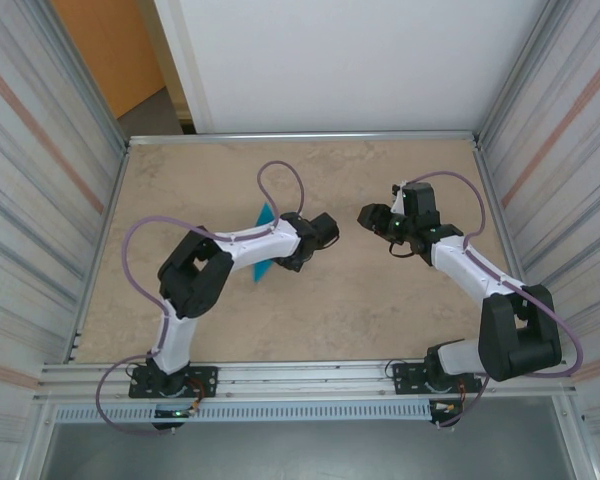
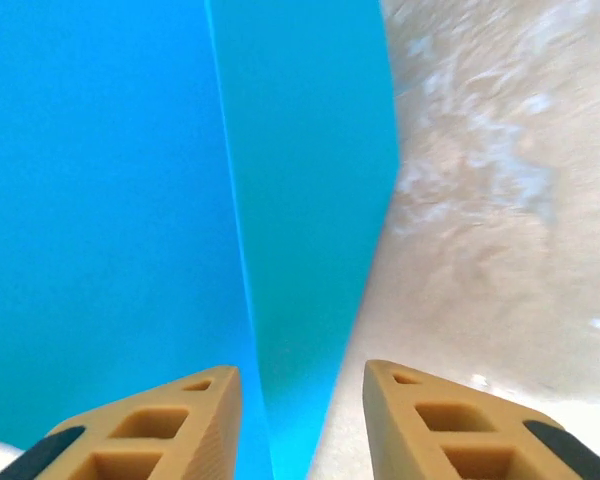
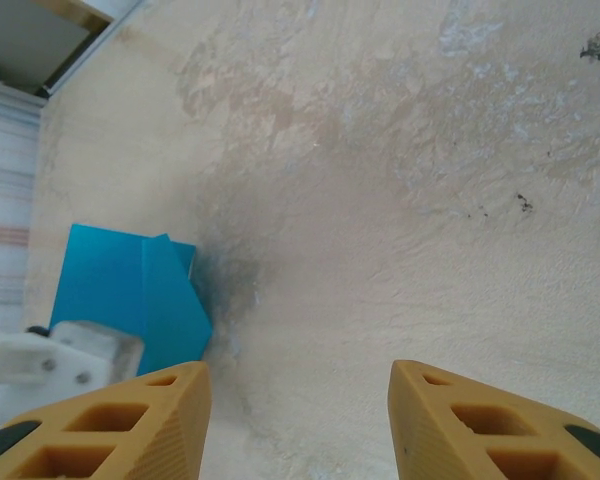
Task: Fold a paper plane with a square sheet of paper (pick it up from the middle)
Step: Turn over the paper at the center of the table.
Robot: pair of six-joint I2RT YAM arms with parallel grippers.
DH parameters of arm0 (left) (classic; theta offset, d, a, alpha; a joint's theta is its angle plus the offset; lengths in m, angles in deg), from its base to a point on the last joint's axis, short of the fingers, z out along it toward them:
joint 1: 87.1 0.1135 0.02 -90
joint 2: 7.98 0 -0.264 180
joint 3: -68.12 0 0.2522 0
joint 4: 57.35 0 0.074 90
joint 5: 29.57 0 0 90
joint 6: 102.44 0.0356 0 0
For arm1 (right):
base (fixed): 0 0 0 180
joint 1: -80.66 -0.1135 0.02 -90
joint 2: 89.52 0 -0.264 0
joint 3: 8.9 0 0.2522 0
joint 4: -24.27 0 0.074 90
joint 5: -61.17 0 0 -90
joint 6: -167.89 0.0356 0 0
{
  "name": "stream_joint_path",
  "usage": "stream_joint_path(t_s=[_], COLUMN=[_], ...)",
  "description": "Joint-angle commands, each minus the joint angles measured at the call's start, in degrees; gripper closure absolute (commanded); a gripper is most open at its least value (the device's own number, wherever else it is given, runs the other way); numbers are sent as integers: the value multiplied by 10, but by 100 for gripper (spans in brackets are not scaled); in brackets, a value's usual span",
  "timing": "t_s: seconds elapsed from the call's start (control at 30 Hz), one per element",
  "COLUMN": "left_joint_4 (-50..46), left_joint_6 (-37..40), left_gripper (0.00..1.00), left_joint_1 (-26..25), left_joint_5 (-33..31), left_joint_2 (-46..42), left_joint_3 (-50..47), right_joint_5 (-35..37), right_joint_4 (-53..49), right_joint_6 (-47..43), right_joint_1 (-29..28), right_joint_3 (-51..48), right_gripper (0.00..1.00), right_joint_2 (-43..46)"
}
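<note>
1. Left wrist view: the paper (image 2: pixel 130 200) lies on the desk (image 2: pixel 500 250), partly folded, one crease running toward the gap of the left tool (image 2: pixel 300 385).
2. Folding seems at an early step; next, another edge likely needs lifting and pressing.
3. Left tool stands partly open, holding nothing; right tool (image 3: pixel 298 375) hangs half-open, empty.

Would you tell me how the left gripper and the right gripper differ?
The left gripper hangs over the folded teal-blue sheet of paper, straddling a crease; the right gripper faces bare beige tabletop, paper off to its side. The left gripper is close to the paper, the right gripper well apart from it. Both are tan-fingered and open, holding nothing.
</note>
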Motion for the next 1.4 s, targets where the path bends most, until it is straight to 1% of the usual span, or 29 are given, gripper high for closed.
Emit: stream_joint_path(t_s=[0.0,0.07,0.17,0.27,0.33,0.4,0.43,0.57,0.7,0.77,0.87,0.93,1.0,1.13,1.23,1.37], left_joint_4=[3,13,33,53,72,96,114,197,274,318,363,372,366,374,384,399], left_joint_6=[-27,-38,-51,-59,-62,-70,-74,-91,-91,-81,-65,-54,-36,-1,26,50], left_gripper=[59,58,58,57,53,52,51,46,43,43,43,43,47,55,60,67], left_joint_1=[-25,-34,-44,-42,-34,-8,11,103,186,219,246,249,251,253,254,255], left_joint_5=[50,79,108,111,116,146,172,267,354,396,441,432,427,397,392,407], left_joint_2=[-37,-51,-80,-127,-172,-218,-244,-337,-381,-381,-358,-336,-314,-282,-259,-232], left_joint_3=[15,13,1,-28,-58,-96,-122,-238,-327,-358,-370,-363,-348,-326,-317,-310], right_joint_5=[15,14,13,3,5,15,24,51,63,62,48,40,33,8,-3,-9], right_joint_4=[-11,-11,-8,-18,-34,-50,-58,-79,-84,-91,-81,-73,-69,-70,-74,-83], right_joint_6=[27,32,37,29,15,3,-1,-8,4,9,25,34,42,49,55,57], right_joint_1=[4,3,4,3,-6,-24,-37,-97,-160,-190,-215,-224,-227,-228,-228,-228], right_joint_3=[-2,-2,-2,8,21,38,49,96,145,180,211,226,237,254,262,270], right_gripper=[49,49,48,48,48,48,47,47,46,46,46,46,46,50,57,68], right_joint_2=[3,0,-2,-13,-25,-40,-49,-100,-162,-198,-238,-256,-271,-302,-319,-338])
